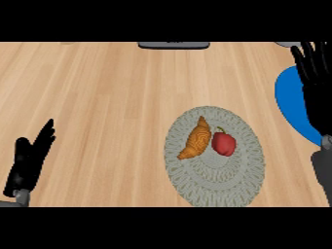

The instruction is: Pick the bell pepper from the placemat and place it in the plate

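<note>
Hovering over the blue plate (pixel 287 104) at the right edge of the head view, my right hand (pixel 325 82) is spread wide, fingers straight and pointing away from me, holding nothing. It covers much of the plate, so I see only the plate's left rim.

Moving outward to the left, the red bell pepper (pixel 224 144) sits on the grey woven placemat (pixel 215 182), well apart from that hand. A croissant (pixel 196 138) lies just beside the pepper on its left, and I cannot tell whether the two touch. My left hand (pixel 28 160) rests open near the lower left edge, fingers up.

I judge the main risk to be the croissant: if I bring the right hand across and close from the pepper's left side, the fingers may catch the pastry and drag it along or shove the pepper off the placemat. The pepper looks rounded and smooth, so a grasp set too high could squeeze it out sideways. Its stem could also snag a finger.
</note>
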